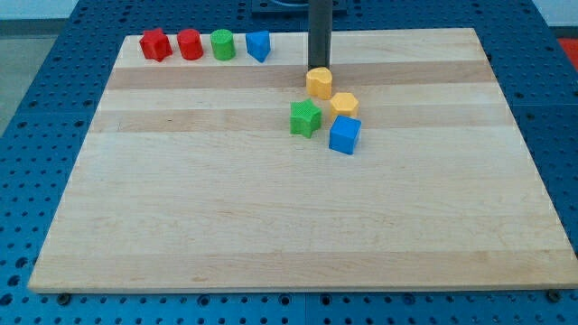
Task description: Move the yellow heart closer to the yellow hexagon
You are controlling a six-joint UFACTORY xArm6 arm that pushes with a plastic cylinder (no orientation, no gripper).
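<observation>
Sitting just beside the small yellow hexagon block (344,104), at its eleven o'clock, the small yellow heart block (319,82) hides my tip (320,69); the upright dark rod (320,34), jawless, is cut off above.

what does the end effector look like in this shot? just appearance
Only my rod shows: a straight, plain, dark grey-black cylinder coming down from the view's top, with no visible markings or cables. No gripper or fingers. My tip is hidden behind the yellow heart. The arm above the rod is out of frame.
</observation>
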